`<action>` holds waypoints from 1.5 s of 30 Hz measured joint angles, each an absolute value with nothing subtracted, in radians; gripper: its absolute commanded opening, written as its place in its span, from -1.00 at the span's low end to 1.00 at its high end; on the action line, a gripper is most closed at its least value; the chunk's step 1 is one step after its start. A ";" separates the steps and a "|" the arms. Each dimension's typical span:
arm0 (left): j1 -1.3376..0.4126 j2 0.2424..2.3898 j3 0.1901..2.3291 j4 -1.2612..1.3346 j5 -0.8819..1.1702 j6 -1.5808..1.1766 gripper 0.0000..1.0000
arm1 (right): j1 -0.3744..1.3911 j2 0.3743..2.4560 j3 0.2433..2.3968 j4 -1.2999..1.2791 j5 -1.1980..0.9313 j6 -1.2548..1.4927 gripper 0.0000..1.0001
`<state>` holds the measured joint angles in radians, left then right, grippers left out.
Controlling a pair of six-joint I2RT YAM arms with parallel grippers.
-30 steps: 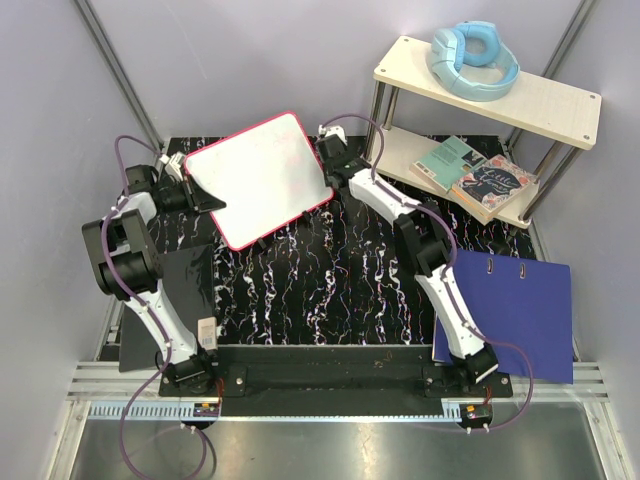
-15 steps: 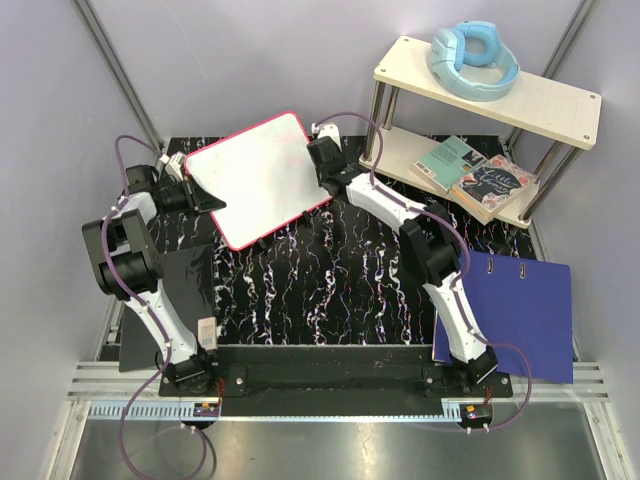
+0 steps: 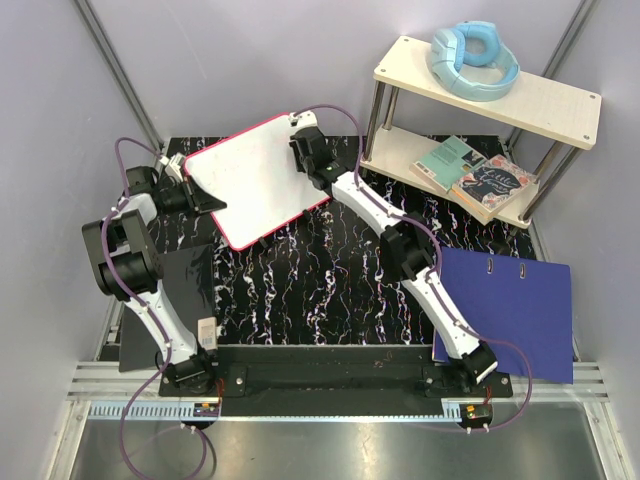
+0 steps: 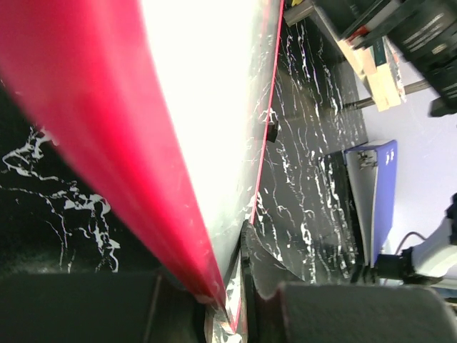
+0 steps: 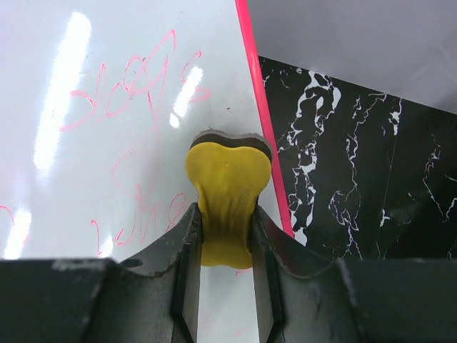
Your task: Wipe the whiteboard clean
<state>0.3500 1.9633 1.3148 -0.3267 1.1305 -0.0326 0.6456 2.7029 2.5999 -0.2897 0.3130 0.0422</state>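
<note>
Whiteboard (image 3: 255, 180) stands tilted at the far left of the table (image 3: 330, 270), its left edge clamped in the left gripper (image 3: 205, 197). Right gripper (image 5: 227, 232) pinches a yellow eraser (image 5: 228, 175), whose tip meets the board beside pink scribbles (image 5: 128, 89).

Whiteboard (image 3: 255, 185) white, pink-rimmed, pink scrawl; yellow pad (image 5: 228, 179), perhaps sponge.
</note>
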 measured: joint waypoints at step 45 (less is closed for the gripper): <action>0.317 1.898 1.248 -0.247 1.057 -0.004 -1.00 | 0.971 2.696 2.623 -0.366 0.311 -0.110 -1.00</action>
